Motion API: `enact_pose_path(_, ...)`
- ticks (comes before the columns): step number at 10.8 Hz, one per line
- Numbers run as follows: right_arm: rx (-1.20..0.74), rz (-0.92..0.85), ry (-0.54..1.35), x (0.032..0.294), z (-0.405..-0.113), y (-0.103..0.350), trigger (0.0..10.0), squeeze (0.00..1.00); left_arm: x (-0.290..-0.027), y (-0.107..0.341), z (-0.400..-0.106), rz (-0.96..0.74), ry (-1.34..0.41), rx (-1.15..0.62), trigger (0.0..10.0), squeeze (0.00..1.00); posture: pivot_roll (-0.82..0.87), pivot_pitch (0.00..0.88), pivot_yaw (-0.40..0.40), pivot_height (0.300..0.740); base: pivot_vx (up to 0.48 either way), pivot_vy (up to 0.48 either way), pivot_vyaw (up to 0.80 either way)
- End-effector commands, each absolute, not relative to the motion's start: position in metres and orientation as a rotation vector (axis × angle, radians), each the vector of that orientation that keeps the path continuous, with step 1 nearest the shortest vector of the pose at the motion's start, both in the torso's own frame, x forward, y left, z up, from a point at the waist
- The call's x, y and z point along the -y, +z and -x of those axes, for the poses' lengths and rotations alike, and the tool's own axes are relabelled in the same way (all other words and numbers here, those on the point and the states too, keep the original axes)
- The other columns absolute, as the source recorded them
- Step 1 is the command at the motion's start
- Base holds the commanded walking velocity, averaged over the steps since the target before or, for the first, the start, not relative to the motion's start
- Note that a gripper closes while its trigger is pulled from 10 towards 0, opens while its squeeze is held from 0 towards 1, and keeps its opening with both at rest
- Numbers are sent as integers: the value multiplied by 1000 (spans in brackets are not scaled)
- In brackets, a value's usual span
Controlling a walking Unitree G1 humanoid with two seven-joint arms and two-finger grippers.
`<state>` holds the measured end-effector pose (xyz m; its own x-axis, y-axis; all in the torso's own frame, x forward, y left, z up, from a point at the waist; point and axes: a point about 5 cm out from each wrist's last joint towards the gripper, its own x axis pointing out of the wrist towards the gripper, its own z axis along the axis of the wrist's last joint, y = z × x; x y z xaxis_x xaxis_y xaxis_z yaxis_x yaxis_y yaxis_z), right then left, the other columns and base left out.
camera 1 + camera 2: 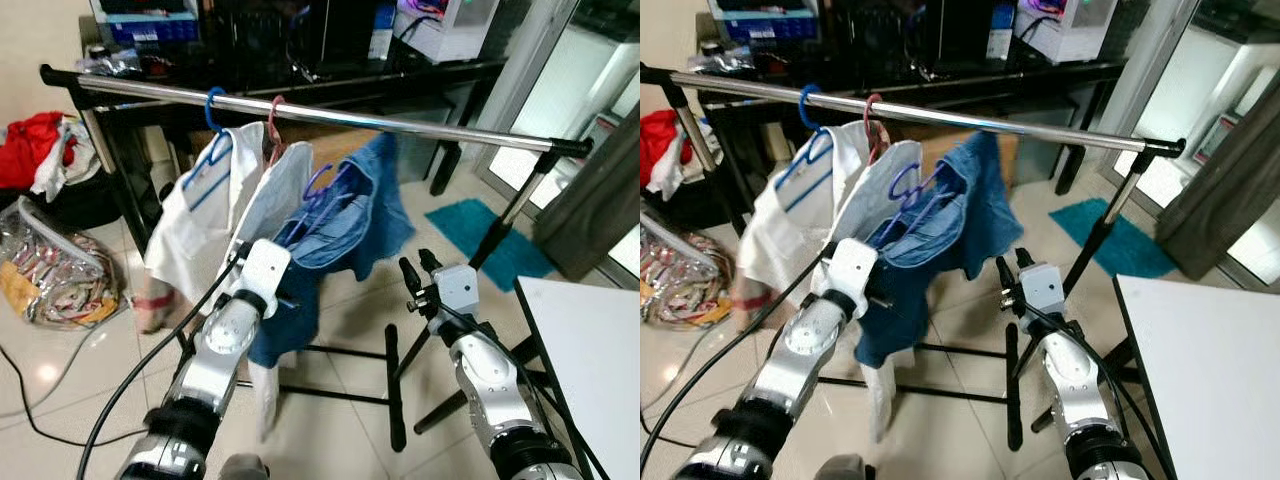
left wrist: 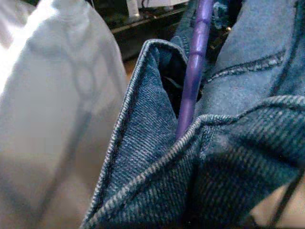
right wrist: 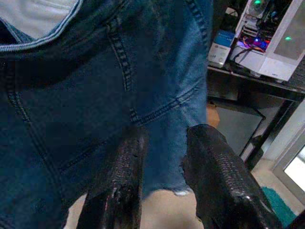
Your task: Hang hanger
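Observation:
A silver rail of a clothes rack spans the view. On it hang a blue hanger with a white shirt and a pink hanger with a pale garment. A purple hanger carrying a blue denim garment sits below the rail, its hook off the bar. My left gripper is pushed into the denim and holds this hanger up; the left wrist view shows the purple hanger and denim collar up close. My right gripper stands open just right of the denim, nothing between its fingers.
The rack's black base legs lie on the tiled floor under my arms. A white table is at the right, a teal mat beyond it. A clear bag and red clothes lie left. A dark desk stands behind.

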<state>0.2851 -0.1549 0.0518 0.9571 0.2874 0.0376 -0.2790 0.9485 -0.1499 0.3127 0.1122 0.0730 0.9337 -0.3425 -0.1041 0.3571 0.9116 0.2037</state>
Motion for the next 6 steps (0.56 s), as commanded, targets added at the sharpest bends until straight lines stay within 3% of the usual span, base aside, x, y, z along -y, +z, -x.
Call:
enact_pose_path(1,57,144,280,157,-287,53,10000,0,-110,83,-320,-164,-362,-46,10000,0,228,0,-46,740,0,0,0)
enact_pose_path(4,59,145,274,158,-286,52,10000,0,-111,80,-325,-74,-343,-87,10000,0,220,0,-44,740,0,0,0)
enact_pose_path(6,59,147,273,159,-285,52,10000,0,-112,76,-324,-55,-342,-101,10000,0,220,1,-46,740,317,0,0)
